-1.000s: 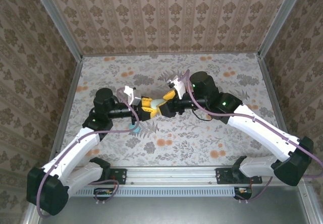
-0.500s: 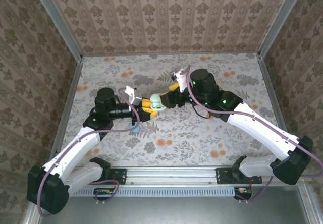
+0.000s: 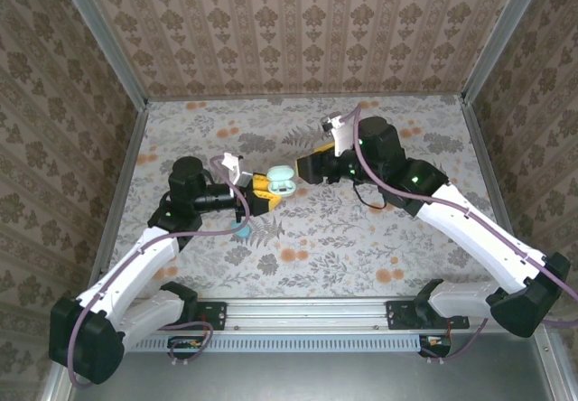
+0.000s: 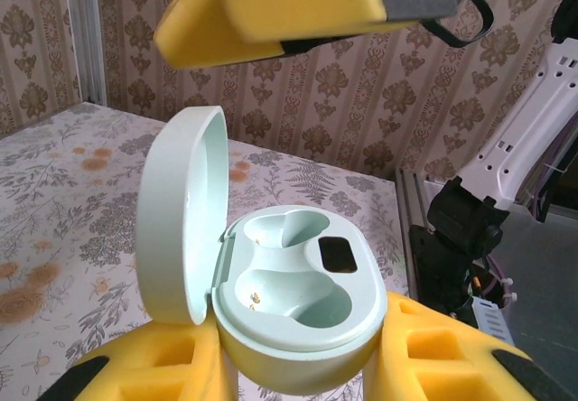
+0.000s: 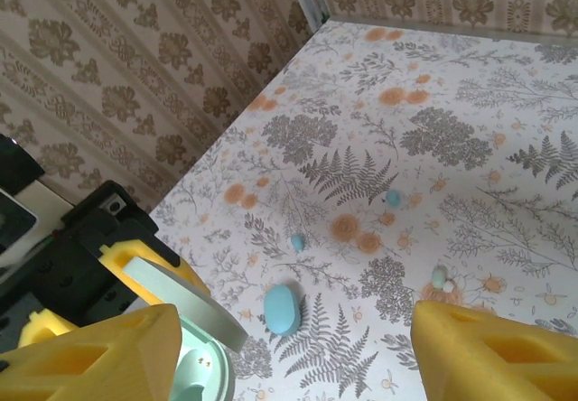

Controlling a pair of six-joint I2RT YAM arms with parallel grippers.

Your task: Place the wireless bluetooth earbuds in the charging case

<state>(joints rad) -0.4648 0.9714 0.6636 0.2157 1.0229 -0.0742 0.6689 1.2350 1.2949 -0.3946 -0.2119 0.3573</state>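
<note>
Left: the left hand [image 4: 302, 360], closed on the charging case [image 4: 293, 351], holds it above the table [image 5: 361, 166] with its lid [image 4: 167, 229] raised. The rounded base sits between sloping yellow fingers; a sideways push during insertion could roll it or work it loose. Both earbud wells [image 4: 293, 297] are empty. Pressure on the upright lid could tip the case or strain the hinge.

Centre: on the table lie a blue oval case [image 5: 282, 310] and two small blue pieces [image 5: 297, 242], the latter apart from each other. Their likeness in form to the set in hand invites a mistaken pick. Farther right, a pale green piece [image 5: 440, 279], probably an earbud, lies beside a small white one [image 5: 448, 286]; small and rounded, it could roll or turn between the fingertips and meet its well misaligned.

Right: the right hand [image 5: 298, 356] stands open, holding nothing, near the case; a low return path could knock the lid.

Markings: no brand, label or writing is legible; the dark panel [image 4: 337, 254] bears no readable character.
</note>
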